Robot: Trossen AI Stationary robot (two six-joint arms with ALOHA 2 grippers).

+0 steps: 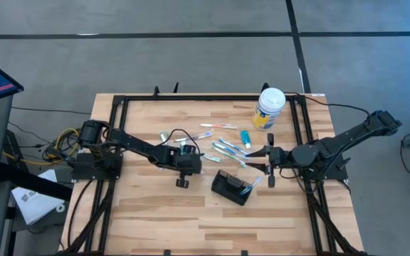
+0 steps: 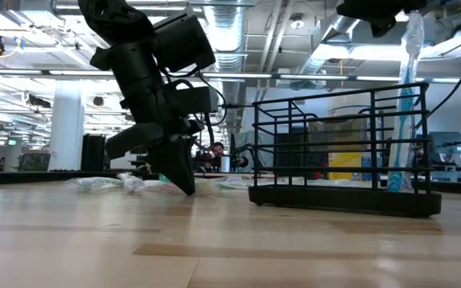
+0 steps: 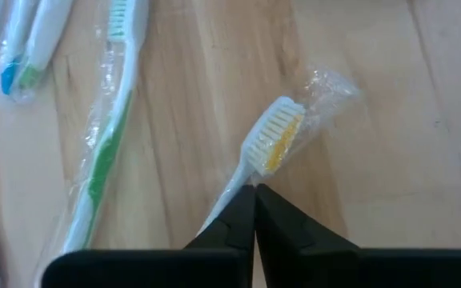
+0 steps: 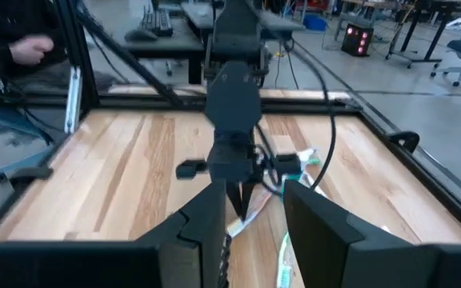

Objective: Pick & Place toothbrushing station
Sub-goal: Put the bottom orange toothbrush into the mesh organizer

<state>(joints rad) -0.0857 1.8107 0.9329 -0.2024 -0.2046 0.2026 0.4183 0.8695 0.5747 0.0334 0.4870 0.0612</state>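
The black toothbrushing station (image 1: 230,188) stands on the table a little right of the middle. In the low view it is a wire rack (image 2: 342,196) with a wrapped toothbrush (image 2: 410,96) upright in it. Several wrapped toothbrushes (image 1: 223,148) lie beyond it. My left gripper (image 1: 184,175) points down left of the station, shut on a white toothbrush (image 3: 272,138) with white and yellow bristles in a clear wrapper. My right gripper (image 1: 268,168) is open and empty just right of the station; its fingers show in the right wrist view (image 4: 254,232). My left gripper pinches the white toothbrush at its neck (image 3: 245,178), just behind the head, between its two fingertips. The fingers come from above, pointing down (image 2: 186,188), and lie across the brush. The head sticks out past the fingertips, close to the tabletop; whether it is lifted clear I cannot tell.
A white-lidded, yellow-labelled tub (image 1: 270,107) stands at the far right. A green toothbrush (image 3: 106,144) and blue ones (image 3: 14,48) lie beside the held brush. A black frame (image 1: 119,99) runs round the tabletop. Bare wood (image 1: 191,220) lies toward the near edge.
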